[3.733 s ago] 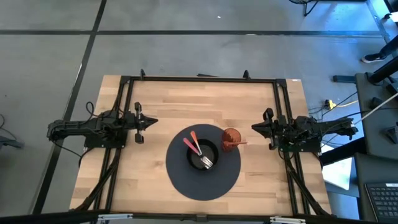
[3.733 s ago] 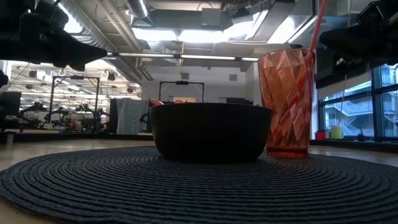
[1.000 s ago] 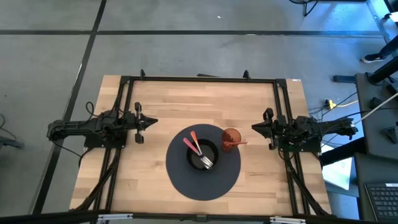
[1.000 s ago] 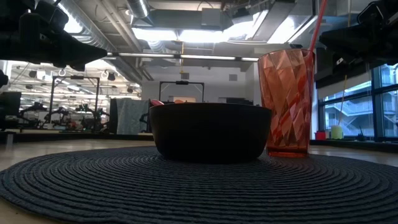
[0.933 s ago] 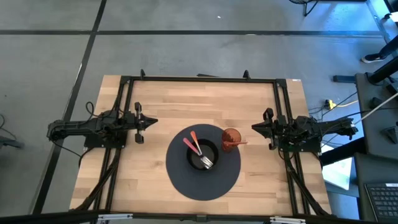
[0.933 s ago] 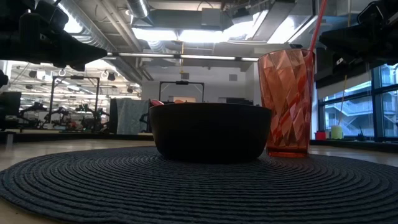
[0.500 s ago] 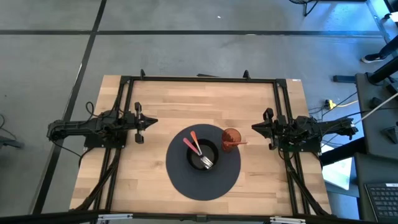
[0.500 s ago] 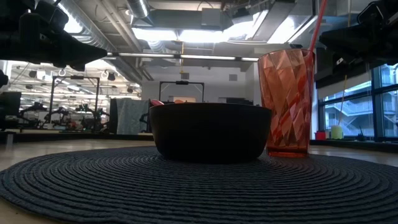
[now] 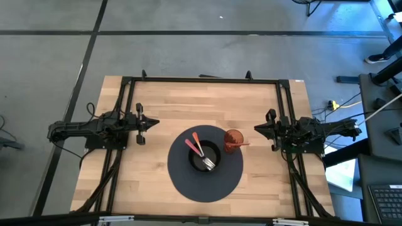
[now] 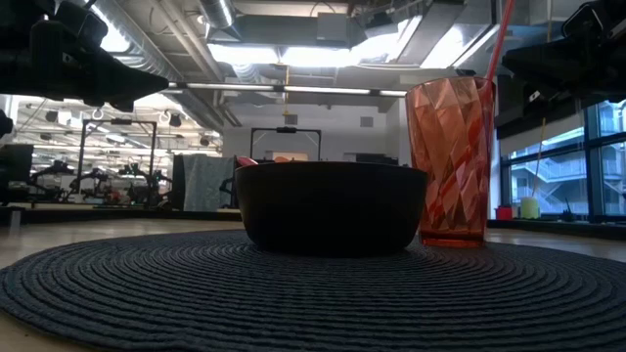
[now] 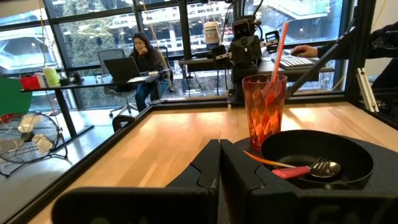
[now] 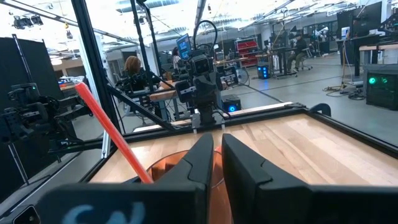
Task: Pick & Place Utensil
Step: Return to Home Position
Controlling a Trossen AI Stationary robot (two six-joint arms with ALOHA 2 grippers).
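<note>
A black bowl stands on a dark round placemat in the middle of the table. Two utensils, one with a pink handle and one with an orange handle, lie in the bowl and lean on its far-left rim; a fork head rests inside. A red faceted cup stands on the mat right of the bowl, with a red stick leaning in it. My left gripper waits shut at the table's left. My right gripper waits shut at the right, just beyond the cup.
A black frame runs round the wooden table top. Bare wood lies between each gripper and the mat. A person sits at a desk in the room beyond the table.
</note>
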